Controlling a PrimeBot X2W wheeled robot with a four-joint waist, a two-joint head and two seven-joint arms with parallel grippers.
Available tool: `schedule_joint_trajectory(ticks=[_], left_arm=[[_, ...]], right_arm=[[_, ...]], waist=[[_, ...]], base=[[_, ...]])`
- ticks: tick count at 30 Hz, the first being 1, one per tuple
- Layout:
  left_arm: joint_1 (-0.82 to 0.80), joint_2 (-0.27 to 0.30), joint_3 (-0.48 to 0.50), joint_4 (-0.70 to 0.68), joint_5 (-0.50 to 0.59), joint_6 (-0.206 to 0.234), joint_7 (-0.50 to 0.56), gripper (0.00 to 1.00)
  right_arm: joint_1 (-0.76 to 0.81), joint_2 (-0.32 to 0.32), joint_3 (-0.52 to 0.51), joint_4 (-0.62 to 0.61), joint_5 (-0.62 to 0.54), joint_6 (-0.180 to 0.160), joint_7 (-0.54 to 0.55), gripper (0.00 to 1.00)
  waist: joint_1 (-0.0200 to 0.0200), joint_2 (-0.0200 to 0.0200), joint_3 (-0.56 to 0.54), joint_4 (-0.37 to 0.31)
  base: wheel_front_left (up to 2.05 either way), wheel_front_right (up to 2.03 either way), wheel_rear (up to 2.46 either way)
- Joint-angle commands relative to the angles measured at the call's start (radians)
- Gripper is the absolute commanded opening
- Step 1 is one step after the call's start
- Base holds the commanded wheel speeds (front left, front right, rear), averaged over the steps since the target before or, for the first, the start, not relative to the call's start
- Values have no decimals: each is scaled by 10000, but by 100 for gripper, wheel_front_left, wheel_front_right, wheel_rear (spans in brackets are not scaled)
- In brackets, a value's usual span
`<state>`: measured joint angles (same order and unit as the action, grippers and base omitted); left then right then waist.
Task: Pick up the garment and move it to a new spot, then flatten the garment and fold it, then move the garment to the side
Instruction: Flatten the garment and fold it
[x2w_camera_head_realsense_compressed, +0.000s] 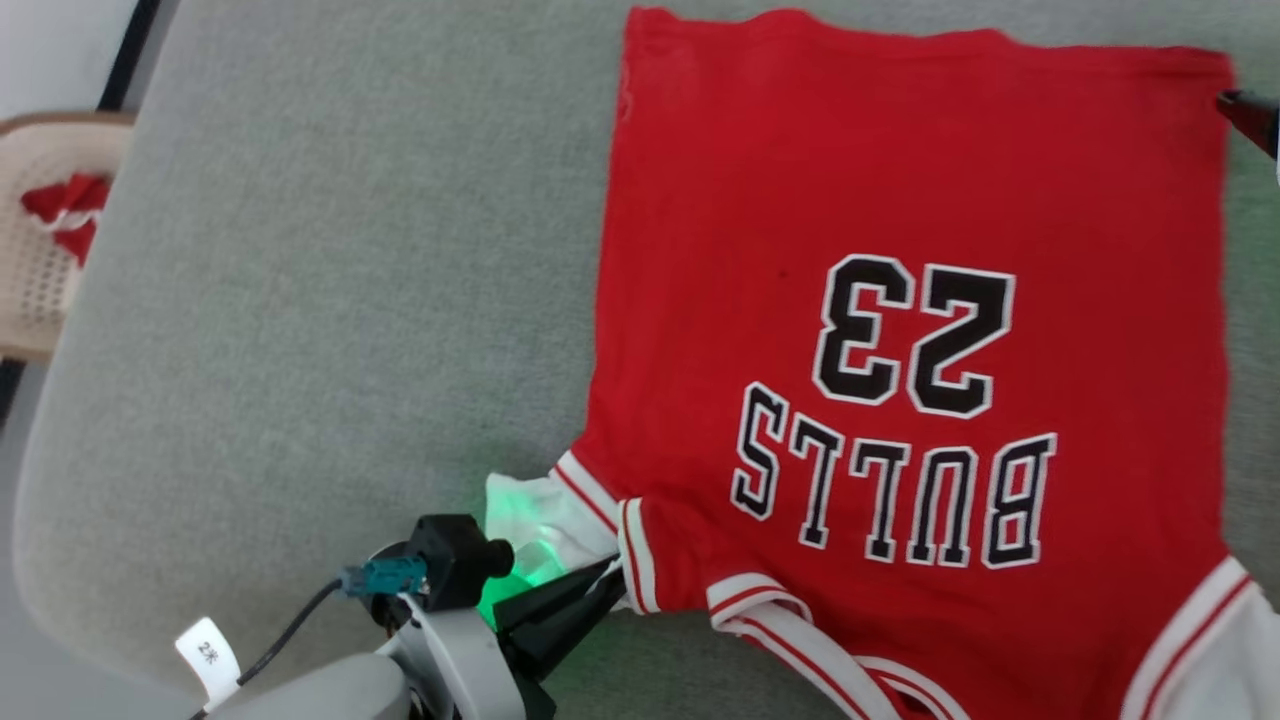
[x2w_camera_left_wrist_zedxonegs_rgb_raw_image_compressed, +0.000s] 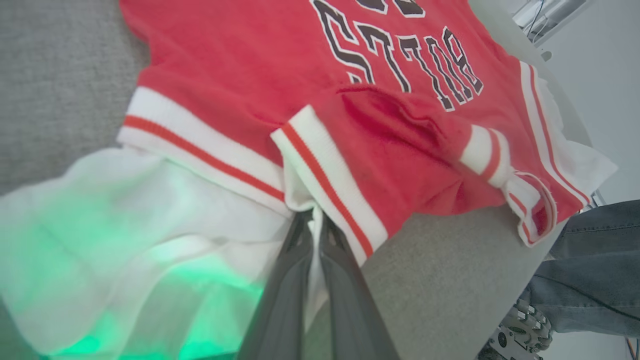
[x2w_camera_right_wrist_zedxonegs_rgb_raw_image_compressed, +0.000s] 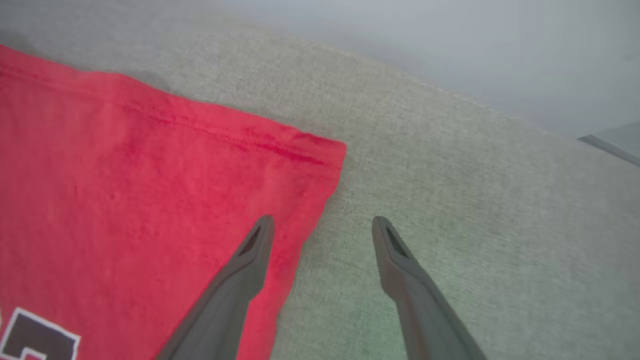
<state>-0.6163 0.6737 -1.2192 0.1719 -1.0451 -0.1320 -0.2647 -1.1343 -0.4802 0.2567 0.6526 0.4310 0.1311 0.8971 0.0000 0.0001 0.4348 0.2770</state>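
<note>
Left wrist view puts my left gripper (x2w_camera_left_wrist_zedxonegs_rgb_raw_image_compressed: 312, 220) nearest, its jaws pressed together on the white sleeve (x2w_camera_left_wrist_zedxonegs_rgb_raw_image_compressed: 125, 215) of the garment (x2w_camera_left_wrist_zedxonegs_rgb_raw_image_compressed: 240, 65), just below the striped trim (x2w_camera_left_wrist_zedxonegs_rgb_raw_image_compressed: 200, 155). I judge this the flattening step: it lies numerals up on the grey table (x2w_camera_right_wrist_zedxonegs_rgb_raw_image_compressed: 450, 175), but the shoulder (x2w_camera_left_wrist_zedxonegs_rgb_raw_image_compressed: 400, 125) is bunched. Farther off, my right gripper (x2w_camera_right_wrist_zedxonegs_rgb_raw_image_compressed: 322, 225) stands spread astride the edge beside the hem corner (x2w_camera_right_wrist_zedxonegs_rgb_raw_image_compressed: 320, 155), gripping nothing. Next I should draw the sleeve gently outward to smooth that fold.

red garment (x2w_camera_head_realsense_compressed: 900, 200), black numerals, grey table (x2w_camera_head_realsense_compressed: 350, 300)
</note>
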Motion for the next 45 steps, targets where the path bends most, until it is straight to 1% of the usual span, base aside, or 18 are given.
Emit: schedule_joint_trajectory(ticks=[1, 5, 7, 10, 11, 12, 13, 14, 19, 23, 28, 31, 34, 37, 41, 45], left_arm=[[-72, 11, 76, 55, 57, 29, 12, 0], [-12, -12, 382, -91, 108, 29, 12, 0], [62, -23, 506, -139, 117, 29, 12, 0], [165, -37, 682, -211, 158, 29, 12, 0], [206, -56, 760, -247, 153, 29, 12, 0], [251, -62, 834, -272, 159, 29, 12, 0], [274, -67, 895, -290, 170, 29, 12, 0], [302, -87, 960, -316, 160, 29, 12, 0], [593, -55, 1309, -320, 63, 26, 9, 0], [1011, 88, 1791, -388, 135, 26, 7, 0], [1610, 329, 2309, -560, 158, 24, 7, 0], [1928, 456, 2520, -650, 120, 24, 7, 0], [2193, 578, 2701, -723, 97, 24, 7, 0], [2412, 682, 2823, -765, 104, 24, 7, 0], [2556, 756, 2944, -709, 138, 24, 8, 0], [2595, 730, 3052, -579, 85, 24, 7, 0]], right_arm=[[-145, 30, 35, 293, -115, -5, -42, 100], [-558, -56, 37, 1238, -559, -6, -128, 100], [-653, 22, -43, 1627, -511, -6, -126, 100], [-654, 144, 146, 2071, -430, -5, 102, 100], [-627, 189, 238, 2174, -362, -3, 181, 49], [-612, 218, 345, 2224, -315, 1, 228, 40], [-610, 225, 427, 2259, -248, 1, 219, 22], [-589, 205, 478, 2290, -191, 1, 156, 0], [-405, 121, 724, 2342, 265, -2, -334, 0], [-178, 169, 987, 2322, 825, -2, -612, 0], [407, -254, 1560, 1714, 1672, -2, -850, 0], [1069, -718, 1904, 1000, 2352, -2, -994, 0], [1976, -1368, 2172, 61, 3019, -3, -1217, 0], [3121, -1973, 2238, -963, 3595, -2, -1502, 0], [4937, -2639, 2078, -2322, 4233, -3, -1752, 0], [7080, -2874, 1722, -3693, 4771, -3, -1970, 0]], waist=[[0, -1, 503, 530], [0, -1, 643, 677], [0, -1, 673, 709], [0, -1, 704, 695], [0, -1, 694, 679], [0, -1, 681, 662], [0, -1, 665, 638], [0, -1, 625, 614], [0, -1, 143, 374], [0, -1, -554, 14], [0, -1, -1349, -495], [0, -1, -1758, -818], [0, -1, -2062, -1154], [0, -1, -2310, -1482], [0, -1, -2548, -1907], [0, -1, -2712, -2311]], base=[[0, 0, 0], [0, 0, 0], [0, 0, 0], [0, 0, 0], [0, 0, 0], [0, 0, 0], [0, 0, 0], [0, 0, 0], [0, 0, 0], [0, 0, 0], [0, 0, 0], [0, 0, 0], [0, 0, 0], [0, 0, 0], [0, 0, 0], [0, 0, 0]])
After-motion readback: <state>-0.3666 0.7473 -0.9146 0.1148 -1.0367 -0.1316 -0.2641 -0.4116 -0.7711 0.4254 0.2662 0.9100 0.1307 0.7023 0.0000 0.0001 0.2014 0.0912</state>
